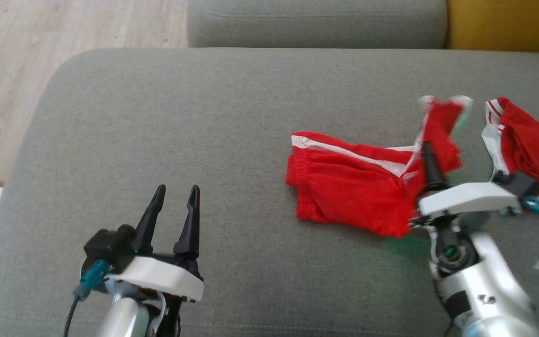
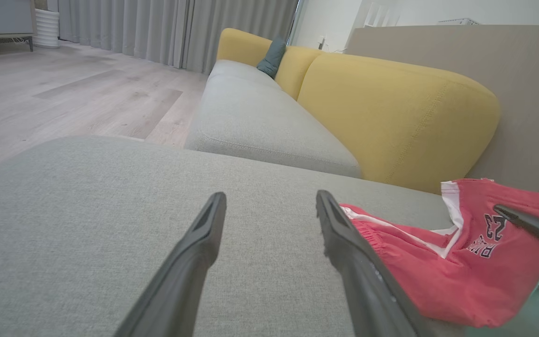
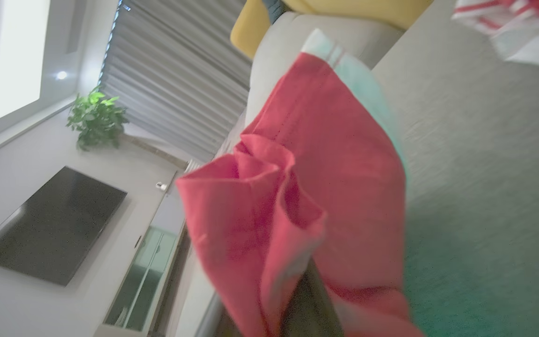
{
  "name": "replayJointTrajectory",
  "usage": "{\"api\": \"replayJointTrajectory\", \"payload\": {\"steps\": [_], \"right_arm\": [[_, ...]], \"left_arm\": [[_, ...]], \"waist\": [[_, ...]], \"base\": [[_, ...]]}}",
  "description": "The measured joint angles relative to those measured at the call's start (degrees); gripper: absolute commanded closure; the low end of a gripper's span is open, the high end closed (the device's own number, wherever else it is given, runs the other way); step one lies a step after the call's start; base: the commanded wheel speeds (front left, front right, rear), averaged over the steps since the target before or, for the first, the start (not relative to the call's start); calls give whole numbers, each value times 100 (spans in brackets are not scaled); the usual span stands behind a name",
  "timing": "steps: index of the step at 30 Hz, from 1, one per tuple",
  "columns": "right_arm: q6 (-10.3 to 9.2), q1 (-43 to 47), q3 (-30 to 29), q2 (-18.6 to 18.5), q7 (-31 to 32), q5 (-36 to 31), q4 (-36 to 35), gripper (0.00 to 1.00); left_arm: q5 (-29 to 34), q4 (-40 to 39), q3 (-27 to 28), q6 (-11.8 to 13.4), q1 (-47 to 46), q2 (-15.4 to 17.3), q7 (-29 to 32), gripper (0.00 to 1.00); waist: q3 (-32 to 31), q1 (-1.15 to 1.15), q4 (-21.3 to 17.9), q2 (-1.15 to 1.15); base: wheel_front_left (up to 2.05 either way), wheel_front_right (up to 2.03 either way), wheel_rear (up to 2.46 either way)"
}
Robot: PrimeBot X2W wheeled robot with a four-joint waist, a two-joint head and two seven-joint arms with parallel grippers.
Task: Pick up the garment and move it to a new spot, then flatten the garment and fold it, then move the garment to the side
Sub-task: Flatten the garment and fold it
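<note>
Left gripper (image 1: 177, 189): at 7 o'clock, resting low over the sofa (image 1: 180, 117), fingers spread wide, pointing to 12, empty. Right gripper (image 1: 426, 154): at 4 o'clock, forearm angled to 11, fingers pinched on the shorts (image 1: 344, 182), raising one leg. The rest lies flat at 3 o'clock.

We log a wide grey cushion (image 1: 157, 117) across the centre of the head view. A second grey seat (image 1: 316, 23) runs along the top edge, with a yellow backrest (image 1: 508, 23) upper right and pale wood floor (image 1: 12, 70) upper left. A bunched red-and-white cloth (image 1: 531, 140) lies on the cushion at the far right edge. Left wrist view: grey curtains (image 2: 157, 28) top left, teal pillow (image 2: 272, 56) against the yellow back, top centre. Right wrist view, tilted: potted plant (image 3: 96, 119) upper left, dark wall screen (image 3: 49, 224) lower left, glass-front cabinet (image 3: 143, 276) just beside it at the bottom.
</note>
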Motion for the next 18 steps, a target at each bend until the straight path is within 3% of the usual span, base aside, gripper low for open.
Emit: {"api": "replayJointTrajectory", "payload": {"steps": [8,18], "right_arm": [[-1,130,1181,-1,-201,615,-399,100],[-1,-20,2193,-2,-561,927,-16,100]], "left_arm": [[0,20,-75,25,18,2,1,0],[-5,52,-97,43,27,3,0,0]], "waist": [[-93,0,263,0],[-61,0,646,0]], "base": [[0,0,0],[0,0,0]]}}
